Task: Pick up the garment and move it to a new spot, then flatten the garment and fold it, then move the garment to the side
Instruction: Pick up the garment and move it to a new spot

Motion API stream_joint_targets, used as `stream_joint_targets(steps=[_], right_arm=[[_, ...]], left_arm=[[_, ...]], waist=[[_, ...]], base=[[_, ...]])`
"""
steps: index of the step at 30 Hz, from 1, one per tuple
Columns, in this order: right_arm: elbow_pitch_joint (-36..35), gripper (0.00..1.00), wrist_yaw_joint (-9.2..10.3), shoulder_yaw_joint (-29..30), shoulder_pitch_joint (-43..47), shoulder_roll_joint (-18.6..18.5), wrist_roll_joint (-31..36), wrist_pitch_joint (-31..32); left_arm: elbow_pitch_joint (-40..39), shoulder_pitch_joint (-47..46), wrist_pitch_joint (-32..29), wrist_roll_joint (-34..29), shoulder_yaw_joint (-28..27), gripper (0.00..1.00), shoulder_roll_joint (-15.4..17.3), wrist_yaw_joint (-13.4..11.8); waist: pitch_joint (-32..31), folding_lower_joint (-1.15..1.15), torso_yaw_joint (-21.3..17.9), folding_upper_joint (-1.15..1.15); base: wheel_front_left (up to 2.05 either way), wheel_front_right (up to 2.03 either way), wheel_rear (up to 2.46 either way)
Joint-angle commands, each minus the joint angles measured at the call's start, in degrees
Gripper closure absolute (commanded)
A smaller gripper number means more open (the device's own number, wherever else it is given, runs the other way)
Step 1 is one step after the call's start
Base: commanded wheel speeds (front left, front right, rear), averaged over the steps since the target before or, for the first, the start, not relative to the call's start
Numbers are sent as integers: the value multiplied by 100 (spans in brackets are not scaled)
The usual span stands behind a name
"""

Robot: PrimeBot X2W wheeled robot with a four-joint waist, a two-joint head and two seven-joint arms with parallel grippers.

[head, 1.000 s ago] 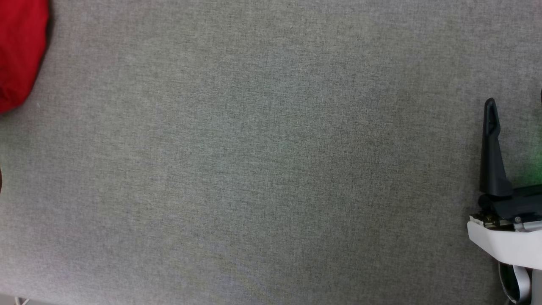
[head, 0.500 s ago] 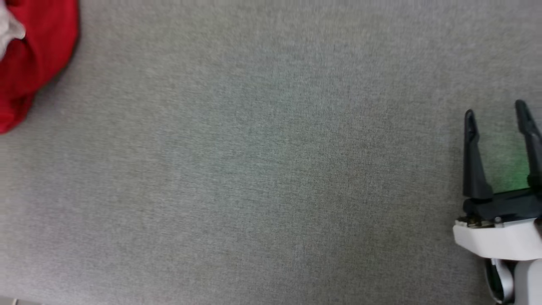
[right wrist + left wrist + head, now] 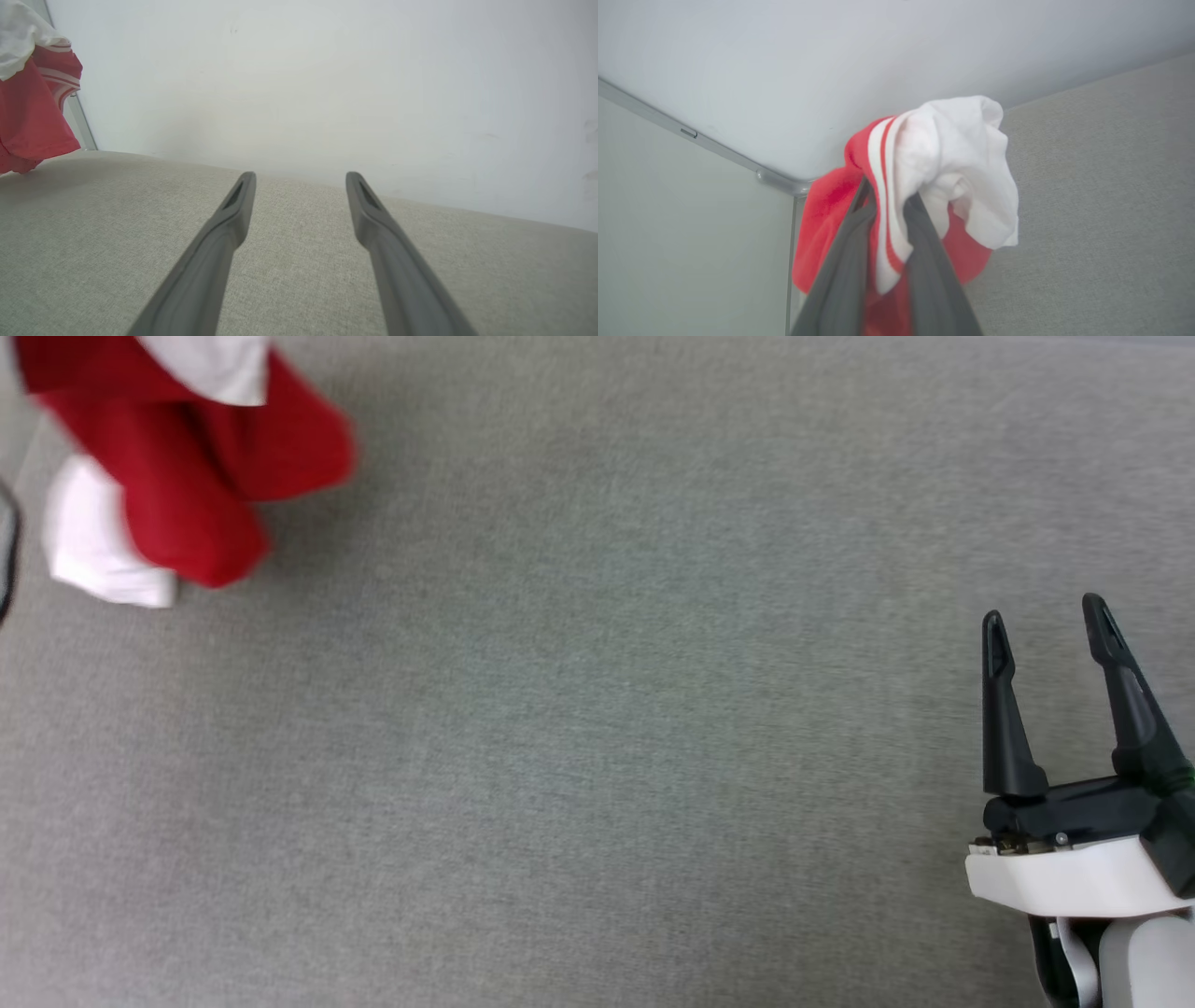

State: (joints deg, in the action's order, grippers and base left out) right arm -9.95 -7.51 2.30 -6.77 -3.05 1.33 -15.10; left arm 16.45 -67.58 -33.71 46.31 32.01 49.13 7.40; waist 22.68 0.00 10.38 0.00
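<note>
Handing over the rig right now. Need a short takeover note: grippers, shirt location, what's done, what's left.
Left gripper: shut on the garment, pinching it at the red-and-white stripe trim beside a white sleeve.
Right gripper: open, empty, over the grey surface at the lower right of the head view.
Garment: bunched, hanging from the left gripper at the far left. I cannot tell whether its lower edge touches the surface.
Done: garment grasped.
Left: set it at a new spot, flatten, fold, move aside.
</note>
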Motion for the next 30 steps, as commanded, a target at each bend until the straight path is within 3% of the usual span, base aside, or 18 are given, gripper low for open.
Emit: stream_joint_targets(steps=[1,17,30], right_arm=[[31,0,4,-6,76,22,-106,-10],[210,0,3,106,349,25,-650,-10],[244,0,3,40,173,25,-719,-10]], left_arm=[[-89,-144,-22,-38,91,100,-82,-3],[-807,-1088,-88,124,1749,100,-1457,-3],[-201,-230,415,130,2846,100,-1934,-3]], waist=[[-173,0,-145,0],[-882,0,-1295,0],[-426,0,-1791,0]], base=[[0,0,0],[0,0,0],[0,0,0]])
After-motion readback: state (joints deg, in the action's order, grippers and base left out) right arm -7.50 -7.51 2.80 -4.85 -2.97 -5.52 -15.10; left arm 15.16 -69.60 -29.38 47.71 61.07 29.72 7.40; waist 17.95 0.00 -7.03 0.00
